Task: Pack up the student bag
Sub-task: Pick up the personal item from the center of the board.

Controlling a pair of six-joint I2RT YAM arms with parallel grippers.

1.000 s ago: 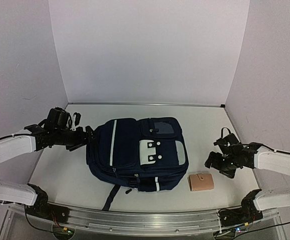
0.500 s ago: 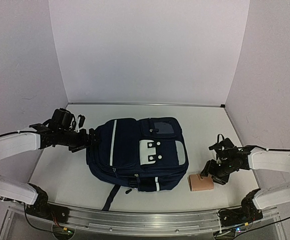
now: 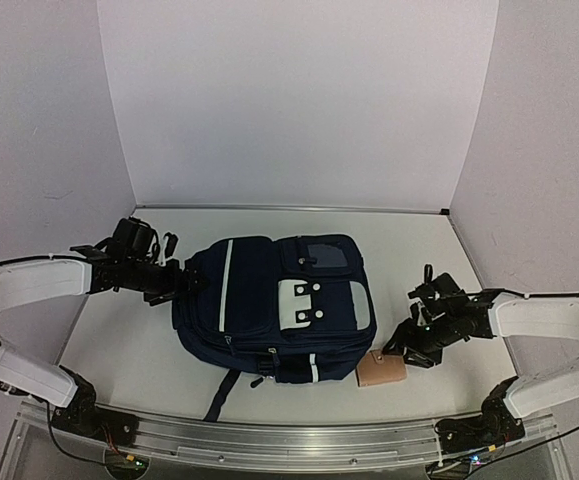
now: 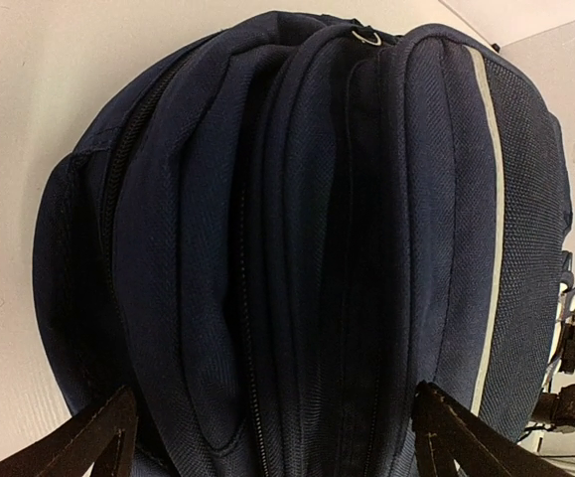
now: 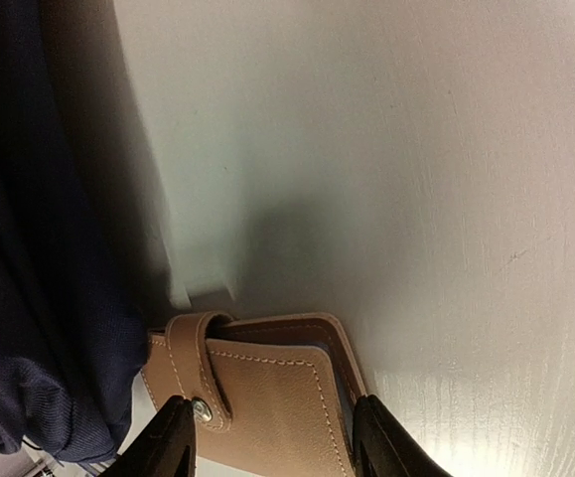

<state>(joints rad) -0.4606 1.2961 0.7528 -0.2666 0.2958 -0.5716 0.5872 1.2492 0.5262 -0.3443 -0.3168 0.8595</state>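
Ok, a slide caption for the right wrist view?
Right gripper grips a tan wallet on the table, beside the student bag.

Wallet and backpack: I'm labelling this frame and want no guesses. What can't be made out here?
Right wrist view: the wallet runs off the bottom edge; whether the right gripper pinches it or only flanks it is unclear.
Left wrist view: dark folds on the backpack hide whether its zippers are open.
Top view: the right gripper covers one corner of the wallet.
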